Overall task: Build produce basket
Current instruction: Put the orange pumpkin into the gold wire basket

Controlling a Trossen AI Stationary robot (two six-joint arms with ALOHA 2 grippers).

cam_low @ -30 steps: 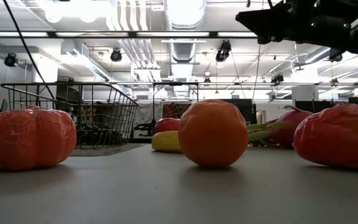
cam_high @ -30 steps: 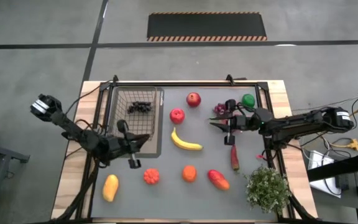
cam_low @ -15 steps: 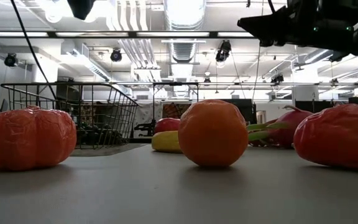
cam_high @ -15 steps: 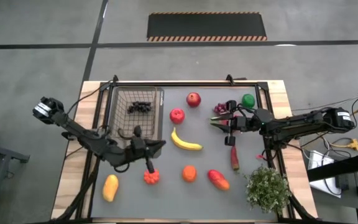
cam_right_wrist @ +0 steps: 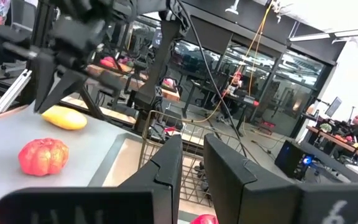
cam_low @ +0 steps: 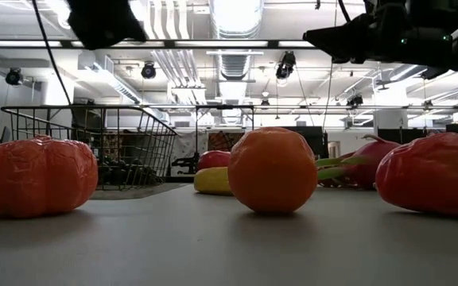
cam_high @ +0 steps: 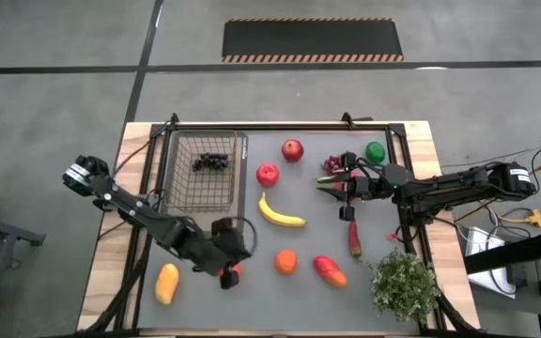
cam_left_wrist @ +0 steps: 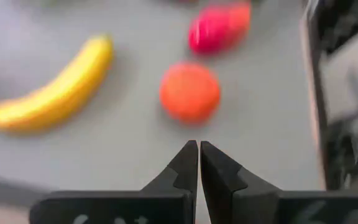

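Observation:
The wire basket (cam_high: 205, 174) stands at the table's far left with the black grapes (cam_high: 212, 161) inside. Two red apples (cam_high: 292, 149) (cam_high: 268, 174), the banana (cam_high: 280, 213), lime (cam_high: 375, 151), dragon fruit (cam_high: 332, 165), chilli (cam_high: 354, 237), orange (cam_high: 286, 262), red mango (cam_high: 330, 271) and yellow mango (cam_high: 166, 283) lie on the grey mat. My left gripper (cam_high: 225, 275) (cam_left_wrist: 199, 144) is shut and empty, in the air above the ribbed red-orange fruit (cam_low: 34, 175). My right gripper (cam_high: 325, 185) (cam_right_wrist: 191, 158) hovers near the dragon fruit, its fingers slightly open and empty.
A bushy potted plant (cam_high: 404, 284) stands at the table's near right corner, close to the right arm. A metal frame (cam_high: 280, 125) runs along the table's far edge. There is bare mat between the banana and the near row of fruit.
My left gripper has swung from the basket's near right corner toward the table's near edge and to the right, turning as it went. It now hangs over the ribbed red-orange fruit. No fruit has moved.

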